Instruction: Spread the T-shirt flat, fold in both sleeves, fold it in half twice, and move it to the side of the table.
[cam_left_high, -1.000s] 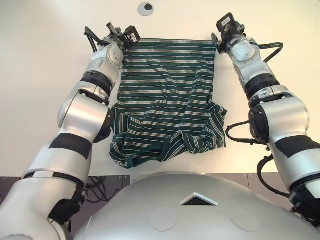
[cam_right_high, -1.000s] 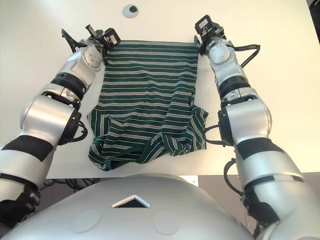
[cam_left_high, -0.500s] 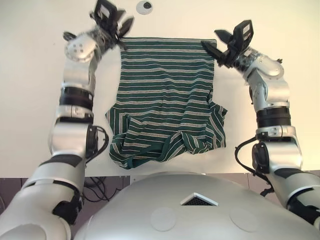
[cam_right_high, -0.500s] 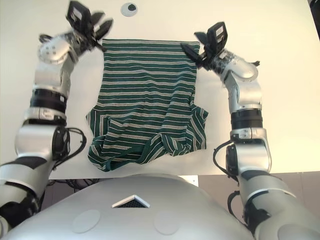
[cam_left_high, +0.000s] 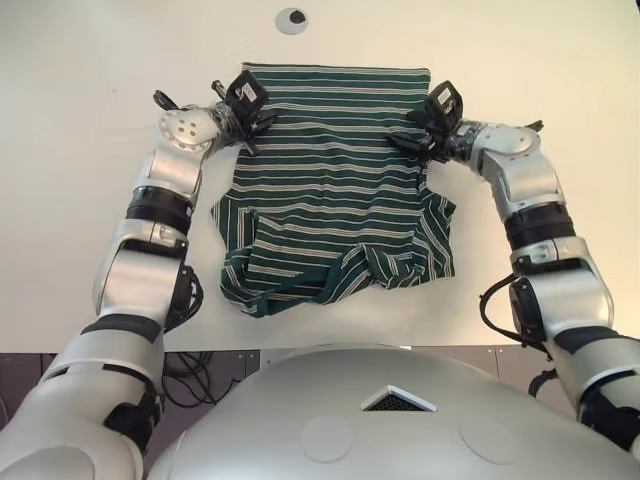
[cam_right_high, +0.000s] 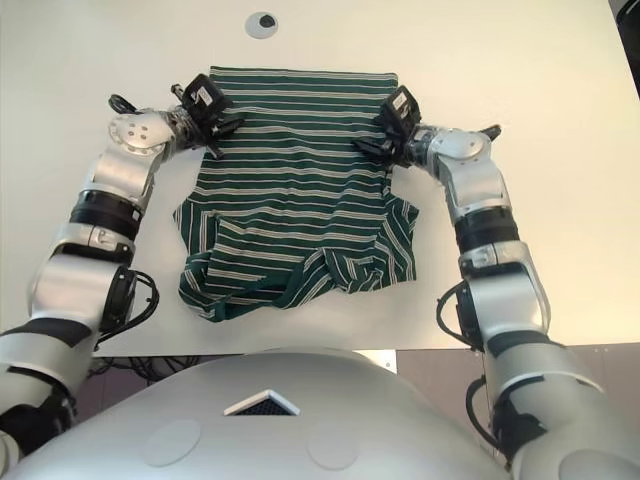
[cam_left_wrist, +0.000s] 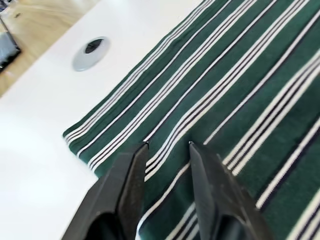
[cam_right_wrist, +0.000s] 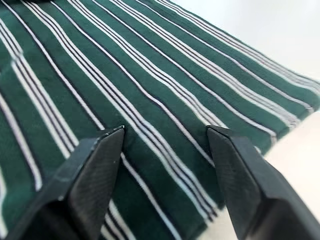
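Both arms have drawn back from the far hem corners. The left pincer (cam_left_high: 250, 120) and right pincer (cam_left_high: 422, 135) now hang released, fingers parted, over the side edges of the dark green white-striped cotton T-shirt (cam_left_high: 335, 190). Spreading looks unfinished, so each pincer should probably pinch the bunched cloth nearer the robot and draw it outward. Beyond the pincers the hem lies straight; nearer, the shirt is crumpled on the white table (cam_left_high: 80, 60).

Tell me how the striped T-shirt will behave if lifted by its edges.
Probably floppy: the T-shirt is crumpled at its near end. It looks thin, lying flat on the table, so likely light. Pushing would probably wrinkle it.
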